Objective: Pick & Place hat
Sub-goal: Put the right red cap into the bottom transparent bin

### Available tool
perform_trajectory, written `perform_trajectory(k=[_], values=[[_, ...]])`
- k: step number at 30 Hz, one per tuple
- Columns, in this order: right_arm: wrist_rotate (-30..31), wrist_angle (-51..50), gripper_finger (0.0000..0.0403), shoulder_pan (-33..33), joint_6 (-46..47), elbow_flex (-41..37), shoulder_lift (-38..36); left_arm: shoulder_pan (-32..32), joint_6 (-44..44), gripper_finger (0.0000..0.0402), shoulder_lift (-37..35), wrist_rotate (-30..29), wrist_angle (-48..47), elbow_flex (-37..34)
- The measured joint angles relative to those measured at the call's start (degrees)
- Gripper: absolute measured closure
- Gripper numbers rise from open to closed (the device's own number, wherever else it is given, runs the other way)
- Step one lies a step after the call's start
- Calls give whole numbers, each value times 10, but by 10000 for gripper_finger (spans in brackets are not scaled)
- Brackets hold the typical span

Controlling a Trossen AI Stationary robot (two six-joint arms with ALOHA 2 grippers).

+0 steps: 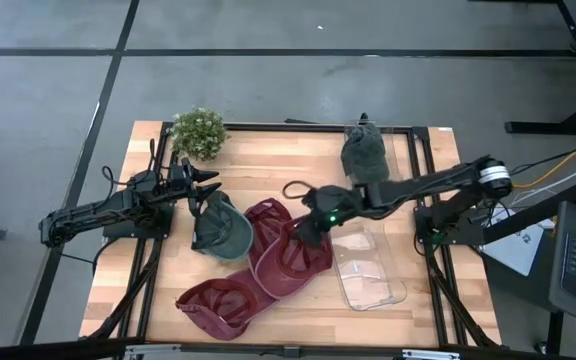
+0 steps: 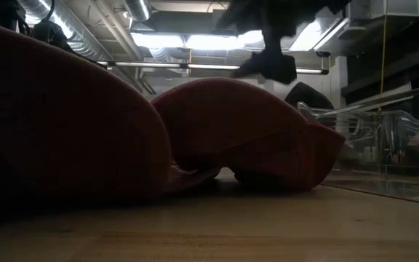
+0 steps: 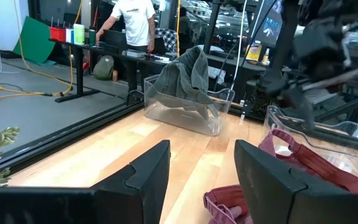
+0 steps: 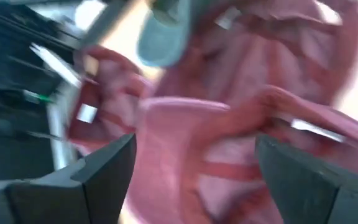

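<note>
Three maroon hats lie on the wooden table, two in the middle (image 1: 288, 255) and one near the front edge (image 1: 223, 303). A dark green hat (image 1: 220, 228) lies to their left. My right gripper (image 1: 308, 228) reaches in from the right and hovers open just above the middle maroon hats (image 4: 241, 124), clear of them in the low view (image 2: 268, 65). My left gripper (image 1: 203, 185) stands open and level at the table's left, beside the green hat, with nothing between its fingers (image 3: 201, 180).
A clear container (image 1: 368, 270) stands right of the maroon hats. Another clear container at the table's back edge holds a grey-green hat (image 1: 364, 152). A small potted plant (image 1: 199, 132) sits at the far left. A person stands in the room beyond the table (image 3: 132, 22).
</note>
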Motion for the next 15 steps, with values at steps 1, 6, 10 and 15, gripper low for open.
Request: perform_trajectory(k=[1, 6, 10, 15], values=[[1, -29, 79, -3, -15, 13, 9, 0, 0, 227, 0, 0, 0, 0], [44, -208, 79, -12, -99, 94, 41, 0, 0, 230, 0, 0, 0, 0], [89, -307, 79, -19, -141, 150, 51, 0, 0, 230, 0, 0, 0, 0], [120, -349, 79, -29, -156, 155, 53, 0, 0, 230, 0, 0, 0, 0]])
